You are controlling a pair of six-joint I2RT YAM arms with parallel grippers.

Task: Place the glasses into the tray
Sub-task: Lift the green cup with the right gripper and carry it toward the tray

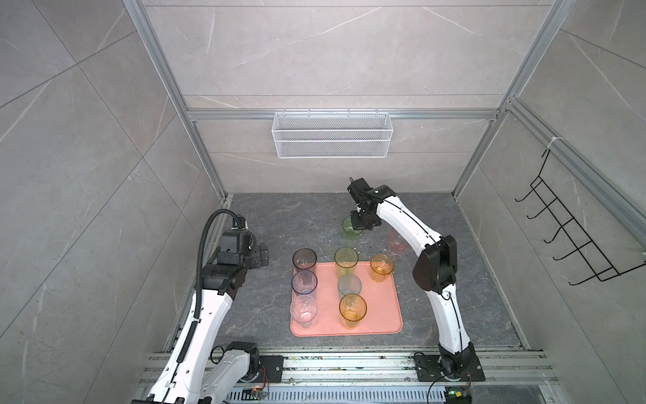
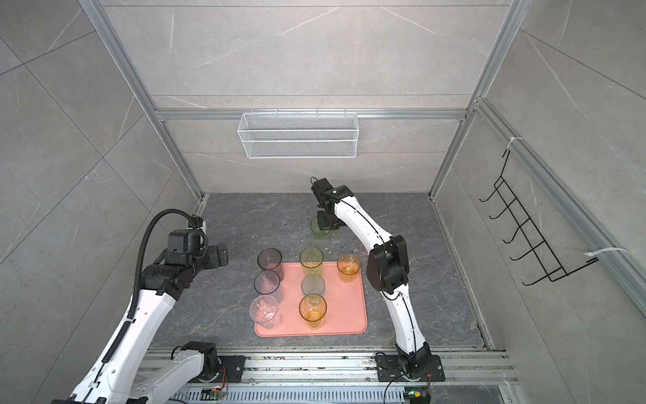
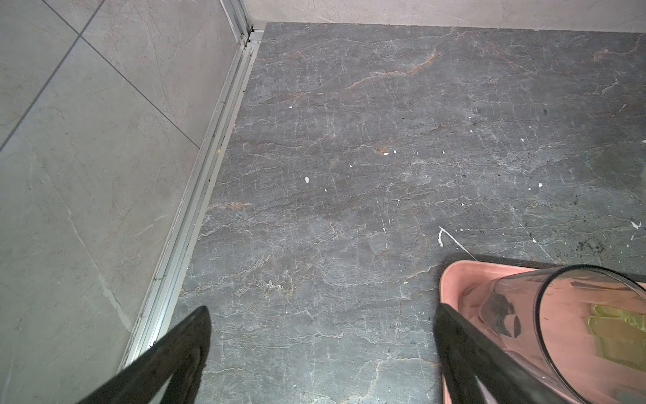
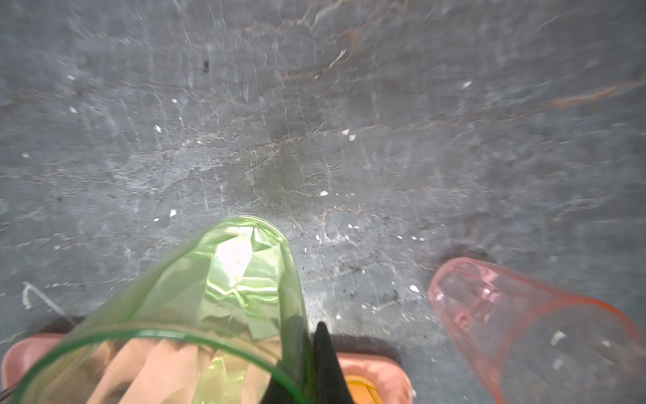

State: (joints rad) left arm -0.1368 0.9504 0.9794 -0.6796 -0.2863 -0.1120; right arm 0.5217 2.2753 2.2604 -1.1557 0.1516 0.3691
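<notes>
Low in the middle of both top views, the tray (image 1: 381, 311) carries seven glasses (image 1: 352, 307) in loose rows; its bare right side looks like room for the last two. At mid-left the left gripper (image 1: 260, 257) hangs spread wide beside the tray, arm folded, seemingly parked clear. Higher in the frame, the right gripper (image 4: 312, 337) is clamped on the green glass (image 4: 223, 297) by its rim wall, keeping it upright, with the arm stretched forward and the wrist bent down. The pink glass (image 1: 396, 241) stands on the table (image 1: 279, 217) just right of it.

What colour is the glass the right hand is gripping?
The glass is transparent green; the right wrist view shows it best.
</notes>
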